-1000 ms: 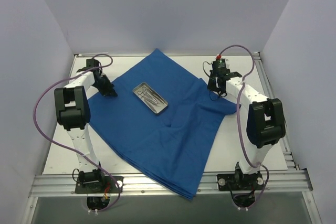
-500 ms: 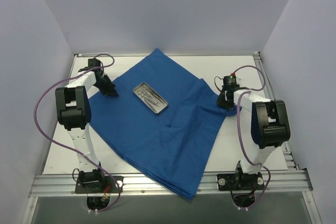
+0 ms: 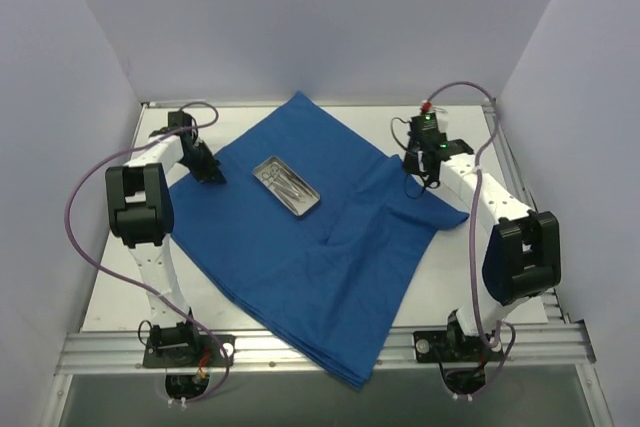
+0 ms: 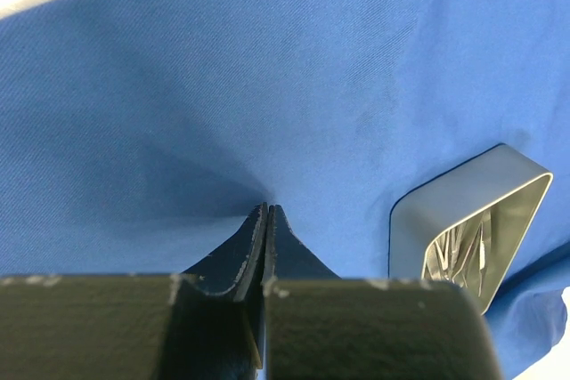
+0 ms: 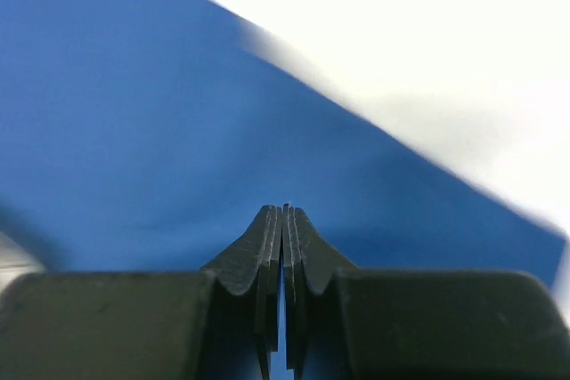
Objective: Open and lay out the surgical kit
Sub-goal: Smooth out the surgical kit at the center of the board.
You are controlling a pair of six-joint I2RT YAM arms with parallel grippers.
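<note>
The royal-blue cloth (image 3: 330,237) lies spread over the table, with folds near its right side. The shiny metal tray (image 3: 286,186) sits on it left of centre and holds thin silver instruments (image 3: 287,181). My left gripper (image 3: 212,175) is at the cloth's left edge. In the left wrist view it (image 4: 267,209) is shut, and the cloth (image 4: 267,86) puckers into its tips, with the tray (image 4: 445,202) to the right. My right gripper (image 3: 428,179) is over the cloth's right part. In the right wrist view it (image 5: 283,209) is shut, with blurred cloth (image 5: 134,131) below and no pinch visible.
The white table top (image 3: 470,277) shows bare right of the cloth and in the right wrist view (image 5: 427,42). Metal rails (image 3: 300,347) run along the near edge, where a cloth corner hangs over. Grey walls close in the left, back and right sides.
My right gripper swung out toward the right and came back toward the far side. The cloth's right corner now reaches farther right. The left arm and the tray have not moved.
</note>
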